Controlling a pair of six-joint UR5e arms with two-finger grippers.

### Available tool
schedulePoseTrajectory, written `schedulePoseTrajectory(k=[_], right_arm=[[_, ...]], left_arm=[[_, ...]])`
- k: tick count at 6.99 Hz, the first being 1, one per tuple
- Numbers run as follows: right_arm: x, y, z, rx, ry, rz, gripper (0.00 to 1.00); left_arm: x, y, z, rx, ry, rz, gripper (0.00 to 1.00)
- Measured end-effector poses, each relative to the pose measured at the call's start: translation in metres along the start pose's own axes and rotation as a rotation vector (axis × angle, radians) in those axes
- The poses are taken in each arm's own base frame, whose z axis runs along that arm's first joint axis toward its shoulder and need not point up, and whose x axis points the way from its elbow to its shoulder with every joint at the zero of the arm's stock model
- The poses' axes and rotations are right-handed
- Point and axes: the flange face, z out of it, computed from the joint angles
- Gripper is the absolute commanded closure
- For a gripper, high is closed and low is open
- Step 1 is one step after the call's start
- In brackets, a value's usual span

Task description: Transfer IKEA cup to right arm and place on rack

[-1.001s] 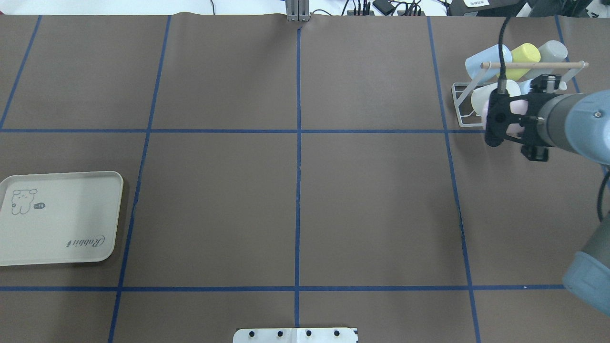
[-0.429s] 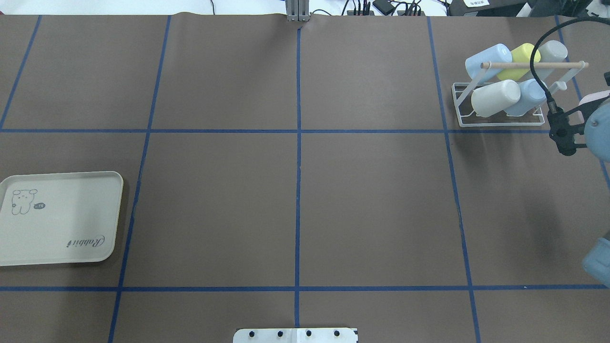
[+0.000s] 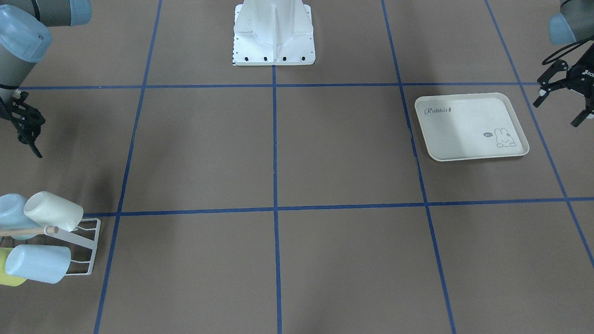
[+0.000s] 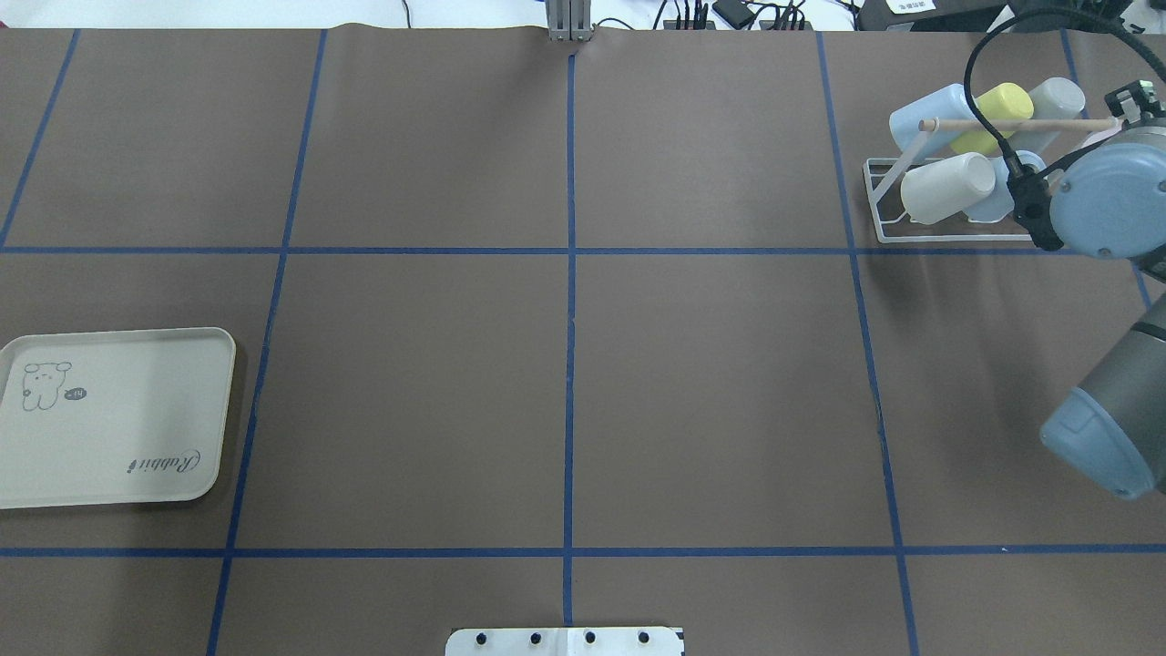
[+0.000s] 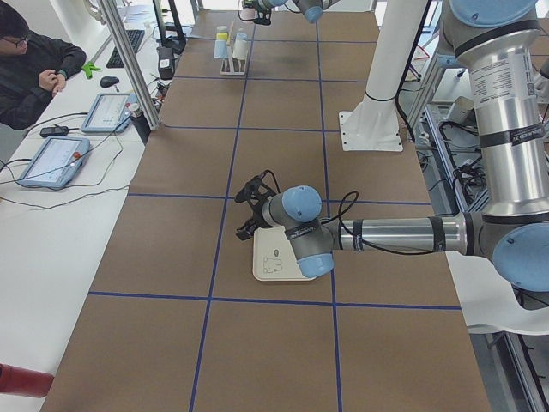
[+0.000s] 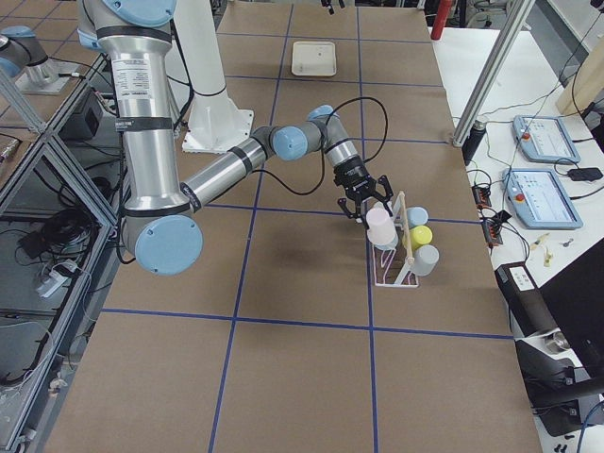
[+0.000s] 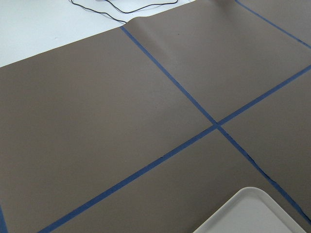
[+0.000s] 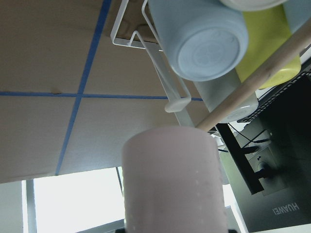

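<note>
Brown paper taped into a blue grid covers the table point(image 4: 710, 392), and the rack point(image 4: 874, 196) stands near its far corner on the robot's right, already carrying blue, yellow, grey and cream cups. The right gripper point(image 6: 371, 209) is closed around the pink IKEA cup point(image 8: 172, 184) and holds it just beside the rack's near end, above the wire base. From the wrist, a free hook-ended prong point(image 8: 177, 103) sits just past the cup, between the light-blue cup point(image 8: 204, 43) and the wooden dowel point(image 8: 257, 82). I judge this is the placing step. The cup should come down mouth-first along that prong's line and go in shallow under the dowel, so it knocks neither neighbour, though I can't tell for sure which way the mouth faces. The arm's braided cable point(image 4: 979, 87) arches over the rack and could catch the dowel end. The best way out looks to be back toward the table's middle, since the table end lies close behind the rack. The left gripper point(image 3: 557, 109) hangs with its fingers spread and nothing in them, beside the rabbit tray point(image 3: 459, 130).
</note>
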Motion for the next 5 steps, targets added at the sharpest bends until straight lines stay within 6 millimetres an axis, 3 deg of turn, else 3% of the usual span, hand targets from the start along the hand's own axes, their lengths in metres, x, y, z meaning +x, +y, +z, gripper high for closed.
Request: schedulePoseTrajectory(k=[2,5], right_arm=[[0.007,-0.007,0.019,0.0,0.011,0.009,0.75],[0.007,-0.012,0.03,-0.005,0.003,0.016,0.72]], left_arm=[[0.0,0.0,0.0,0.0,0.001,-0.002,0.0],[0.001,-0.001,0.001,0.001,0.001,-0.003,0.0]])
